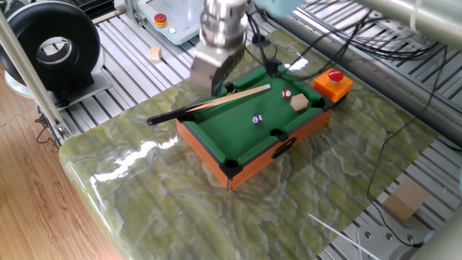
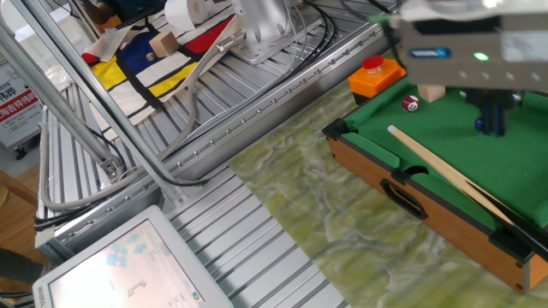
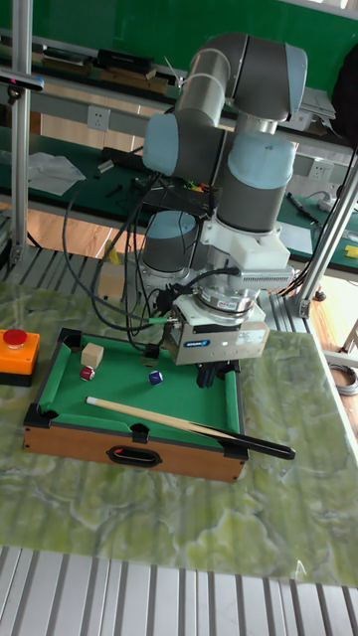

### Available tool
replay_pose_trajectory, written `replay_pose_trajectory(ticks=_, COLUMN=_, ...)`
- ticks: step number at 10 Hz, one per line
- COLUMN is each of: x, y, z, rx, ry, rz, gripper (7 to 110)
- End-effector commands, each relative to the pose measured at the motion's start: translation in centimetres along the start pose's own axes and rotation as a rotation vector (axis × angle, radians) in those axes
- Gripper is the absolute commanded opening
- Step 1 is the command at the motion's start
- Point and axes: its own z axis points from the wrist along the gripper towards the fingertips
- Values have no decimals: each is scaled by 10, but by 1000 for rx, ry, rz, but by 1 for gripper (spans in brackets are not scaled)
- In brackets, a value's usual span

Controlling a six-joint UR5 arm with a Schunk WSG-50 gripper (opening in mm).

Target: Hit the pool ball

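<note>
Nothing is struck yet: the pool ball sits mid-felt on the toy pool table, well apart from the cue, while the gripper hovers near the cue's butt end, fingers seemingly together, empty.
</note>
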Motion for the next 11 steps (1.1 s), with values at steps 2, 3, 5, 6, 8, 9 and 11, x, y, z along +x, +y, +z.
replay_pose_trajectory(ticks=2, x=21, y=-6, z=-3, rx=12, ry=71, rz=-87, gripper=7)
replay_pose_trajectory(ticks=3, x=34, y=-15, z=-5, rx=48, ry=125, rz=-46, gripper=7)
replay_pose_trajectory(ticks=5, x=23, y=5, z=-4, rx=-30, ry=79, rz=-12, gripper=7)
replay_pose_trajectory(ticks=6, x=16, y=11, z=-3, rx=-54, ry=52, rz=-7, gripper=7)
replay_pose_trajectory(ticks=8, x=6, y=10, z=-3, rx=-49, ry=12, rz=19, gripper=7)
replay_pose_trajectory(ticks=9, x=4, y=9, z=-3, rx=-47, ry=3, rz=10, gripper=7)
replay_pose_trajectory(ticks=11, x=11, y=8, z=-3, rx=-42, ry=34, rz=36, gripper=7)
